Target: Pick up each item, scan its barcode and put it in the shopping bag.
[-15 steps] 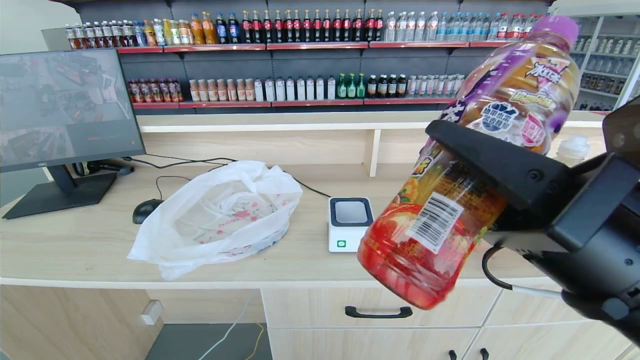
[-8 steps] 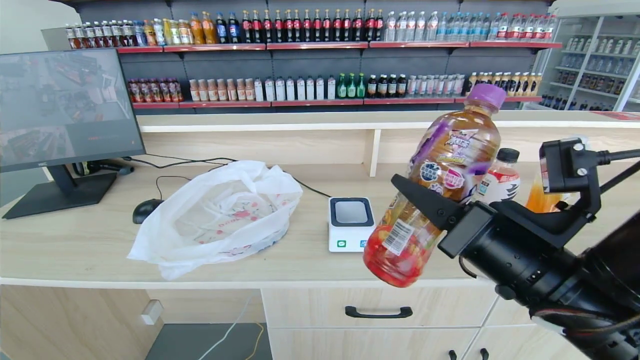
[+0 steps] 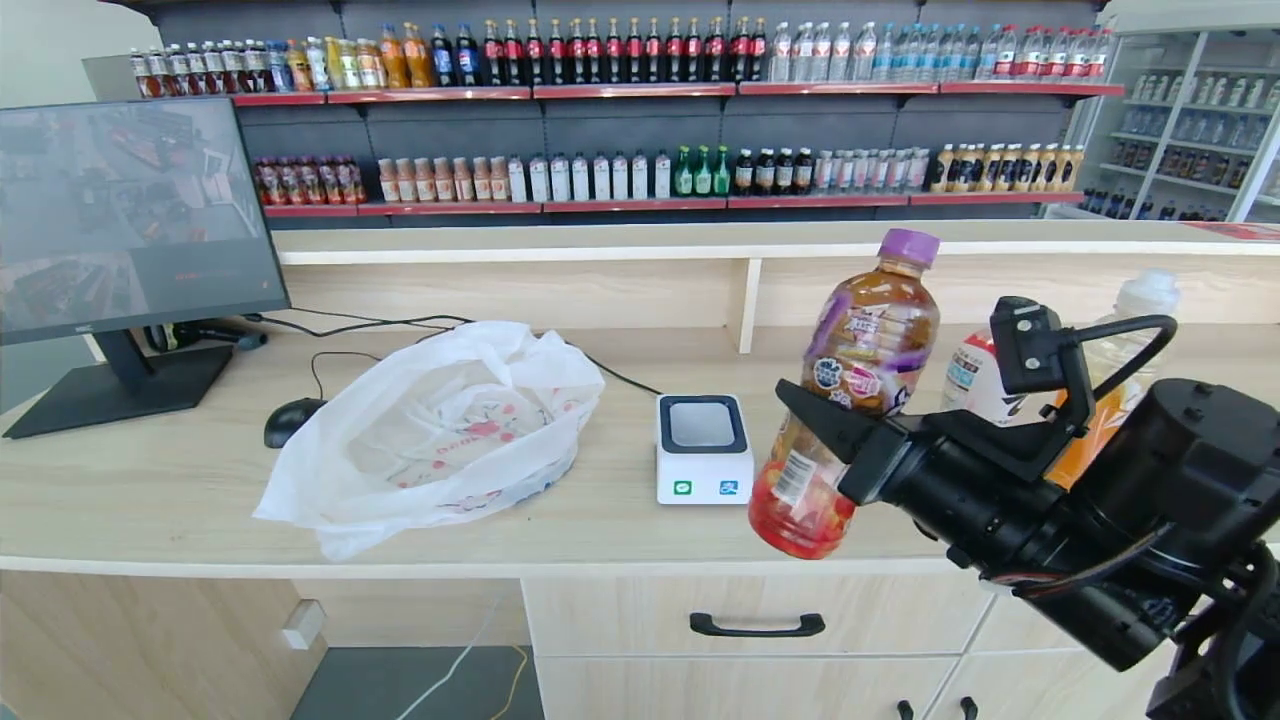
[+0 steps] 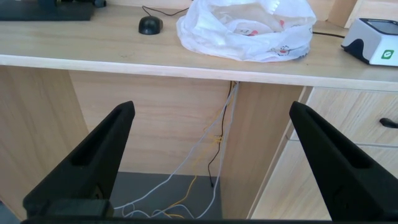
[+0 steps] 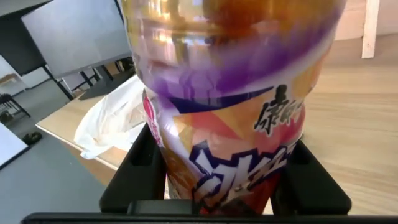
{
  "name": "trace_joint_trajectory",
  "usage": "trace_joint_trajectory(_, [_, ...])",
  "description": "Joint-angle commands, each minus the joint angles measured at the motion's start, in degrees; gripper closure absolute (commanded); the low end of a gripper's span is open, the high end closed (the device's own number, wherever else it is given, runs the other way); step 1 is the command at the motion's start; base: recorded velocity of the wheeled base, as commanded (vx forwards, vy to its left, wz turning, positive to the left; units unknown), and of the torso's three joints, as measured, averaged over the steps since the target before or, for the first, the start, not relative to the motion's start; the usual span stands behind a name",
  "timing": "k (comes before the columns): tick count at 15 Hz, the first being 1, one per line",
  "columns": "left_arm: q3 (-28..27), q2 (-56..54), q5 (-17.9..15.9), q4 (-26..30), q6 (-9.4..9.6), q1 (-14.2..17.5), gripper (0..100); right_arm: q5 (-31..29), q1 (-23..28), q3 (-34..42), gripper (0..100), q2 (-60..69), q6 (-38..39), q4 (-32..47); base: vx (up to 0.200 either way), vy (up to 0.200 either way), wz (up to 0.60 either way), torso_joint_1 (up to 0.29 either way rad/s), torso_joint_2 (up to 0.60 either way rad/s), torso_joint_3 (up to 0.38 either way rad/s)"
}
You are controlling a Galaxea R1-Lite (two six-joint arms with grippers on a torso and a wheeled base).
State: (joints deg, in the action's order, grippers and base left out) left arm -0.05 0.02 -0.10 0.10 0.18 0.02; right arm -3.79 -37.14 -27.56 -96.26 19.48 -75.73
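Observation:
A juice bottle (image 3: pixel 852 400) with a purple cap and an orange-red label hangs tilted just above the counter's front edge, right of the white barcode scanner (image 3: pixel 702 447). My right gripper (image 3: pixel 838 432) is shut on its middle; the bottle (image 5: pixel 236 118) sits between the two black fingers (image 5: pixel 140 168). Its barcode patch faces front-left, low on the bottle. The white shopping bag (image 3: pixel 440 430) lies crumpled on the counter left of the scanner. My left gripper (image 4: pixel 214 158) stands open with nothing in it, low in front of the counter, below the bag (image 4: pixel 249 28).
Behind my right arm stand a white bottle with a red label (image 3: pixel 972 380), an orange drink (image 3: pixel 1085 440) and a clear bottle (image 3: pixel 1140 300). A monitor (image 3: pixel 130 220) and mouse (image 3: pixel 290 420) occupy the counter's left. Drawers (image 3: pixel 757 625) sit below; stocked shelves (image 3: pixel 640 95) behind.
My right arm has carried the bottle away from the head camera and down, to just right of the scanner. The bottles behind it have come into sight.

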Motion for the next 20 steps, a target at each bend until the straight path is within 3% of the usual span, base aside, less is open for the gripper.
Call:
trace_joint_trajectory(1, [-0.04, -0.02, 0.01, -0.01, -0.01, -0.02, 0, 0.36, 0.67, 0.67, 100, 1.69, -1.55, 1.55, 0.0, 0.0, 0.0, 0.0, 0.0, 0.0])
trace_joint_trajectory(3, [0.05, -0.02, 0.01, -0.01, -0.01, 0.06, 0, 2.03, 1.72, 2.6, 100, 2.48, -1.99, 2.95, 0.0, 0.0, 0.0, 0.0, 0.0, 0.0])
trace_joint_trajectory(4, [0.05, -0.02, 0.01, -0.01, -0.01, -0.02, 0, 6.08, 5.42, 3.66, 100, 2.21, -7.26, 3.13, 0.0, 0.0, 0.0, 0.0, 0.0, 0.0])
trace_joint_trajectory(7, [-0.04, -0.02, 0.01, -0.01, -0.01, -0.02, 0, 8.71, 9.9, 3.39, 100, 1.95, -15.26, 4.1, 0.0, 0.0, 0.0, 0.0, 0.0, 0.0])
trace_joint_trajectory(12, [-0.04, -0.02, 0.01, -0.01, -0.01, -0.02, 0, -2.45, 9.81, 3.74, 100, 2.13, -16.84, 4.8, 0.0, 0.0, 0.0, 0.0, 0.0, 0.0])
trace_joint_trajectory(16, [0.05, -0.02, 0.01, -0.01, -0.01, 0.06, 0, -2.45, 11.57, 5.68, 100, 5.55, -17.37, 4.71, 0.0, 0.0, 0.0, 0.0, 0.0, 0.0])
trace_joint_trajectory(20, [-0.04, -0.02, 0.01, -0.01, -0.01, -0.02, 0, -5.26, 10.25, 2.6, 100, 6.52, -24.84, 4.8, 0.0, 0.0, 0.0, 0.0, 0.0, 0.0])
